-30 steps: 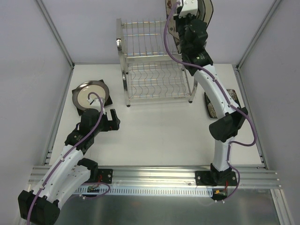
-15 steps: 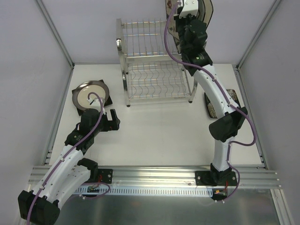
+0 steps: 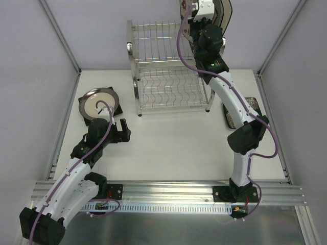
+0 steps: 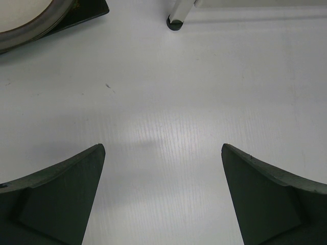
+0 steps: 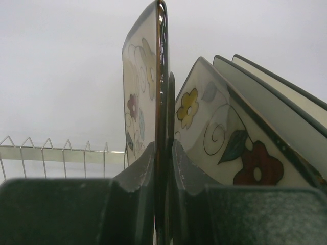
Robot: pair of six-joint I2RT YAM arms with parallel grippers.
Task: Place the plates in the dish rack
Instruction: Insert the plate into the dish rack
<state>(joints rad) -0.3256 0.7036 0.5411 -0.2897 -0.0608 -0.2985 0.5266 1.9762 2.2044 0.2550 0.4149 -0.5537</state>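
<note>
My right gripper [image 3: 195, 19] is raised over the right end of the chrome dish rack [image 3: 168, 66], level with its top tier. In the right wrist view the gripper [image 5: 163, 149] is shut on the dark rim of a cream flowered plate [image 5: 145, 76], held upright and edge-on. Right of it lean another flowered plate [image 5: 225, 138] and two plainer plates [image 5: 276, 97]. My left gripper [image 3: 123, 131] is open and empty, low over the table [image 4: 163, 148]. A round cream plate [image 3: 98, 101] lies on a dark square plate [image 3: 116, 109] at the left.
A dark-rimmed speckled plate [image 3: 231, 116] lies on the table at the right, partly hidden by my right arm. The rack's front-left foot [image 4: 176, 21] shows ahead of my left gripper, and the round plate's rim [image 4: 30, 28] is at the upper left there.
My right arm has barely moved, with the plate still in its grip. The left arm has not moved.
</note>
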